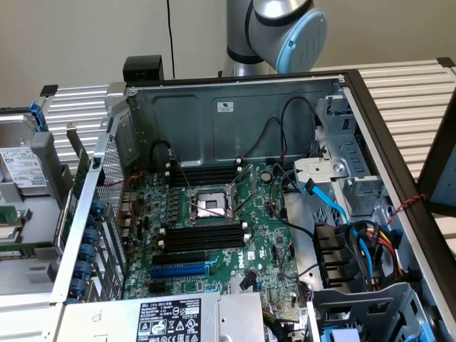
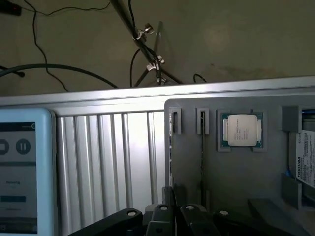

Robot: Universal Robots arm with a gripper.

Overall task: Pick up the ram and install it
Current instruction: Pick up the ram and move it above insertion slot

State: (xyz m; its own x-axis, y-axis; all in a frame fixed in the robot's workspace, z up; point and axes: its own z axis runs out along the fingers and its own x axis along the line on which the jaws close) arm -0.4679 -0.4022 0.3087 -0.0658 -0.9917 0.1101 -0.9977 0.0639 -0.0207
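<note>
The open computer case (image 1: 235,107) lies on the table with the large green motherboard (image 1: 214,274) inside. Long black memory slots (image 1: 203,236) run on either side of the CPU socket (image 1: 211,204), and they look unfilled. My arm's joint (image 1: 285,32) rises behind the case. In the wrist view, my gripper's black body (image 2: 172,219) hangs over a grey holder tray (image 2: 236,182). A thin dark strip (image 2: 202,152) stands on edge in one of the tray's slots. I cannot tell whether it is the ram.
A CPU chip (image 2: 241,130) sits in the tray and a labelled hard drive (image 2: 306,157) lies at its edge. A tablet screen (image 2: 19,172) rests on the ribbed aluminium table (image 2: 108,157). Blue and black cables (image 1: 356,235) crowd the drive cage, near the power supply (image 1: 171,318).
</note>
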